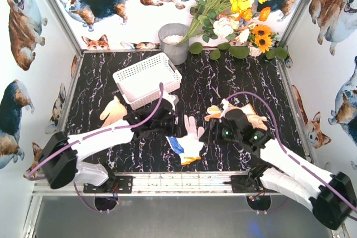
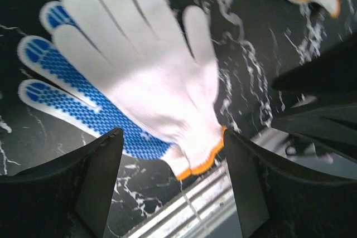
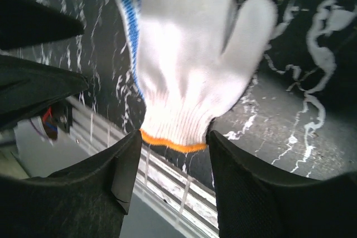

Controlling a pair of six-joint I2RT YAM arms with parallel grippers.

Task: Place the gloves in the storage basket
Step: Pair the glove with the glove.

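A white glove with an orange cuff (image 1: 192, 133) lies on a blue-palmed glove (image 1: 177, 144) on the black marbled table, near the front, between both grippers. My left gripper (image 1: 174, 128) is open, and the white glove's cuff (image 2: 203, 157) lies below its fingertips (image 2: 103, 171). My right gripper (image 1: 210, 132) is also open, with the same cuff (image 3: 173, 137) below its fingertips (image 3: 128, 163). A yellow glove (image 1: 113, 111) lies left of the left arm. Cream and orange gloves (image 1: 254, 116) lie partly under the right arm. The white storage basket (image 1: 146, 79) stands tilted at the back left, with nothing visible inside.
A grey round pot (image 1: 174, 43) and a bunch of flowers (image 1: 234, 4) stand at the back. A metal rail (image 1: 184, 181) runs along the table's front edge, just below the gloves. Patterned walls close in the left and right sides.
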